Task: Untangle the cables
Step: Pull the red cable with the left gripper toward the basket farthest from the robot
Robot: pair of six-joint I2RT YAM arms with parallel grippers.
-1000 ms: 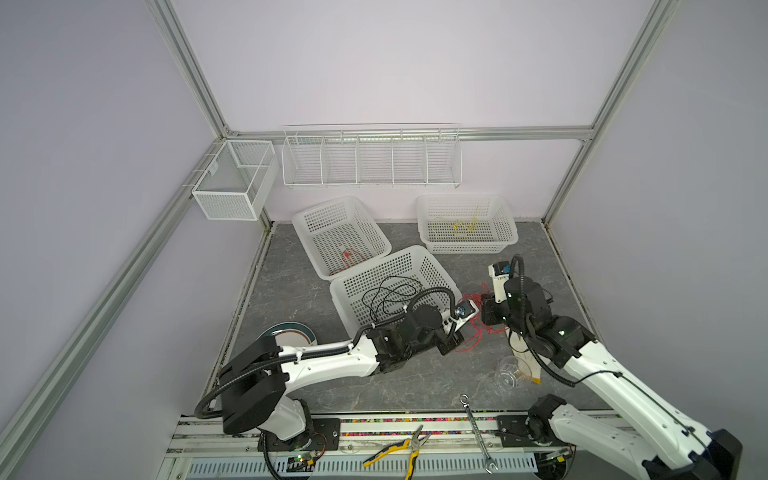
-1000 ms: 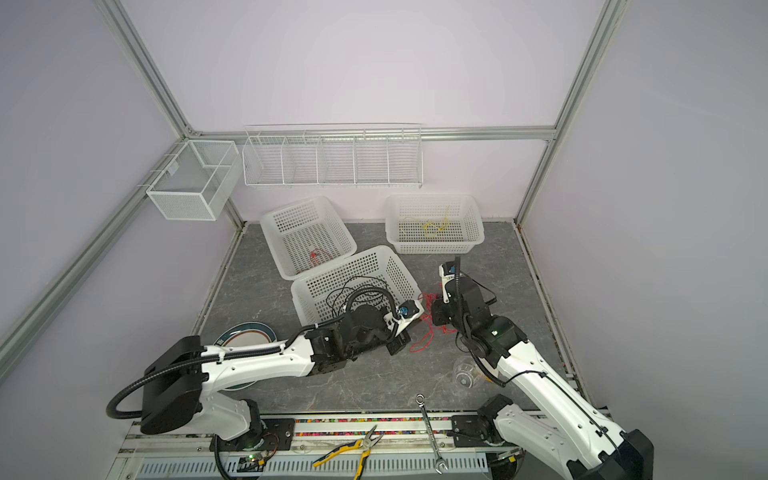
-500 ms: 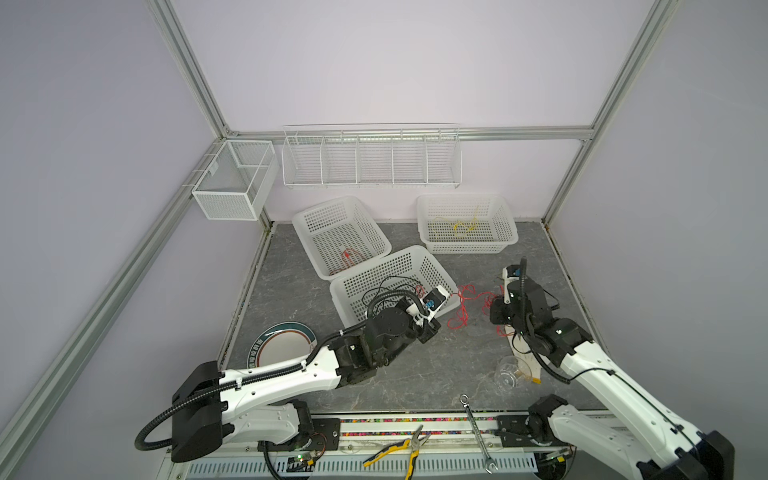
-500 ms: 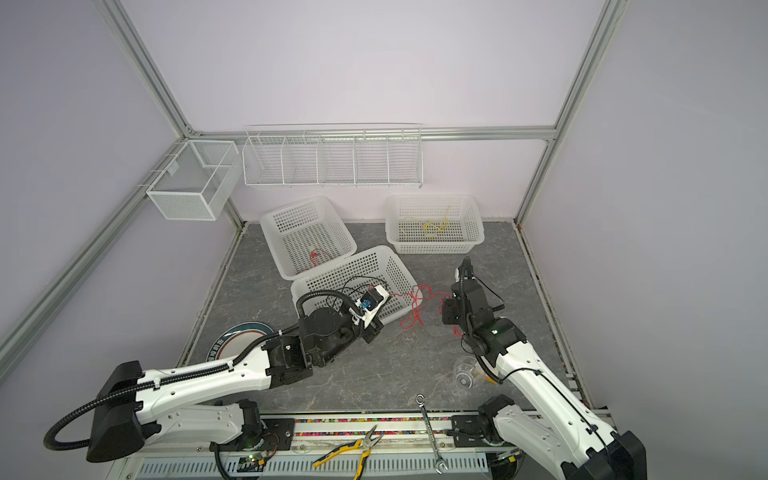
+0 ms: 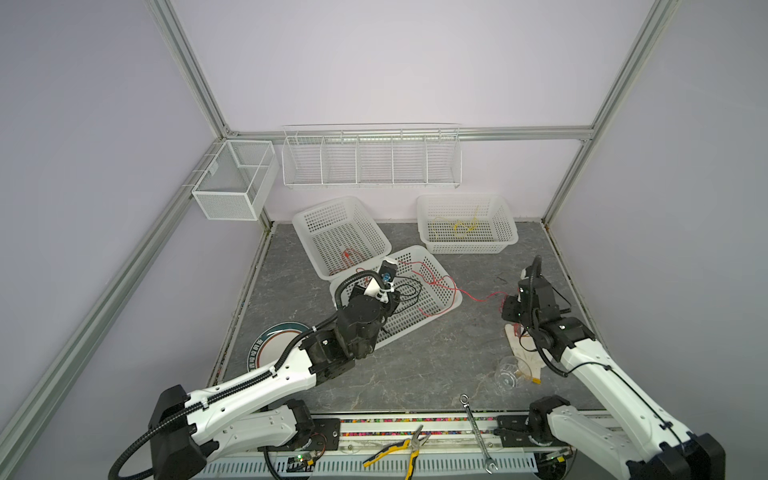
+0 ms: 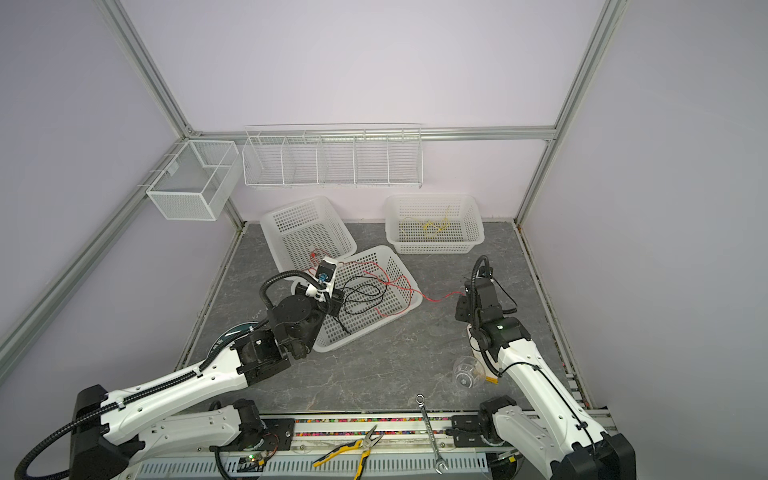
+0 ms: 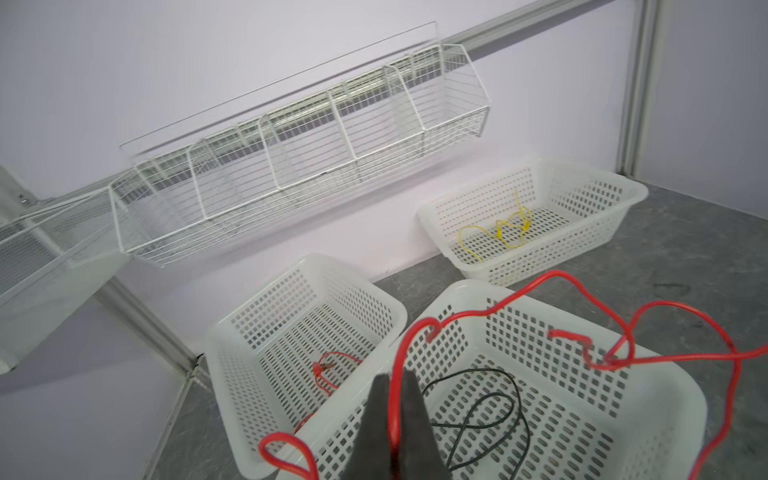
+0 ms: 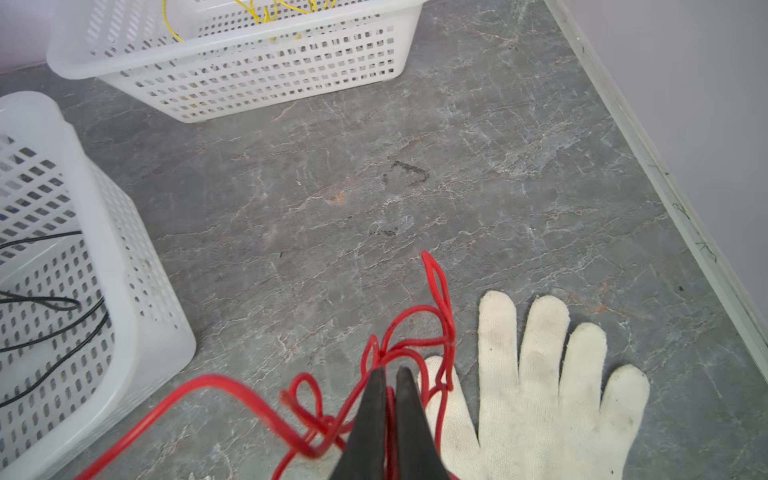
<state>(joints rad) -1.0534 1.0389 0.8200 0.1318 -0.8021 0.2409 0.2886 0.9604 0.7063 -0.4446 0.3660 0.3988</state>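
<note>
L tool is clamped together on the red cable, which comes up between its fingertips. R tool is pinched on the same red run at the other end. A knot of red loops sits just ahead of R tool's tips, partly over a white glove. Can't tell if that knot is 1 strand or more.

Btwn the 2 tools the red cable crosses the basket under L tool and sags out over the tabletop. Black cable lies loose in that basket, just ahead of L tool. Second red cable lies in the basket ahead-left of L tool. Yellow cable is in the far basket, well ahead-right.

Tabletop is grey marbled, w/ lilac walls and an alu frame. Wire rack w/ 5 bays is on the back wall, mesh box on the side rail.

Count:
- 3 baskets
- 4 cables (2 red, 1 black, 1 yellow)
- 1 glove
- 1 plate
- 1 clear glass
- 1 pliers
- 1 wrench
</note>
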